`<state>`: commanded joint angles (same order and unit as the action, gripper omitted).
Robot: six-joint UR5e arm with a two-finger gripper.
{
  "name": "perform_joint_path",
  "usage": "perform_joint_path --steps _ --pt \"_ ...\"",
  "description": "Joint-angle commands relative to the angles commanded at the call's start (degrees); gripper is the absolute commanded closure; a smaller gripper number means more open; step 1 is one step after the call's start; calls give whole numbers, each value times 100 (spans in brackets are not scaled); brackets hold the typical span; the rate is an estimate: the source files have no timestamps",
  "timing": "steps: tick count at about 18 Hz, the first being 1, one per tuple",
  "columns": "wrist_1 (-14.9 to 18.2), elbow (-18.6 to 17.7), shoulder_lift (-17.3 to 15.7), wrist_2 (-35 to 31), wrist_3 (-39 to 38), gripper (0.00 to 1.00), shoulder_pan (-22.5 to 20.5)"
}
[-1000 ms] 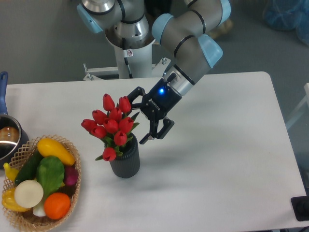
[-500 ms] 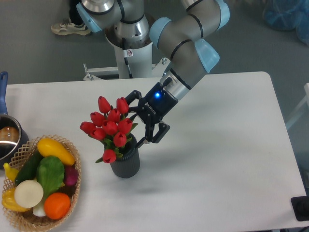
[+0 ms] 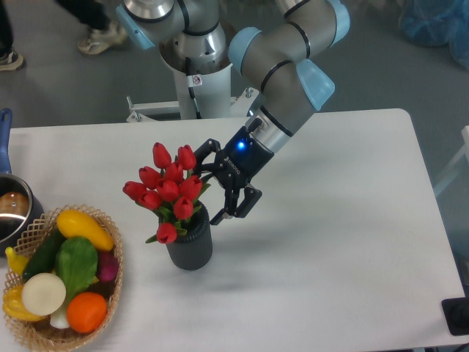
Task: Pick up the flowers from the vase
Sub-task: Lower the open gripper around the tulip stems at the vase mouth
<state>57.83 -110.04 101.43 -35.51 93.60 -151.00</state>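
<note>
Fingers (image 3: 217, 189) barely shifted, spread beside flowers (image 3: 167, 189), stems in vase (image 3: 190, 248)

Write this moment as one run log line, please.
phase: reaching | gripper: open, beside flowers | flowers: in vase | grasp: not yet

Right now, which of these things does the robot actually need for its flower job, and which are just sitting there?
Part of the job:
- flowers
- vase
- gripper, jaws open beside the flowers

Just lying about:
- wicker basket of vegetables
- metal pot with a blue handle
</note>
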Motion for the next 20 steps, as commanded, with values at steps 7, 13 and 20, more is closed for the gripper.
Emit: perform_joint_path --steps 7,13,20 --pt "0 -123 -35 52 0 0 97" --pt "-9 -115 0 272 -8 0 237" --pt "-18 -114 44 325 -8 0 290"
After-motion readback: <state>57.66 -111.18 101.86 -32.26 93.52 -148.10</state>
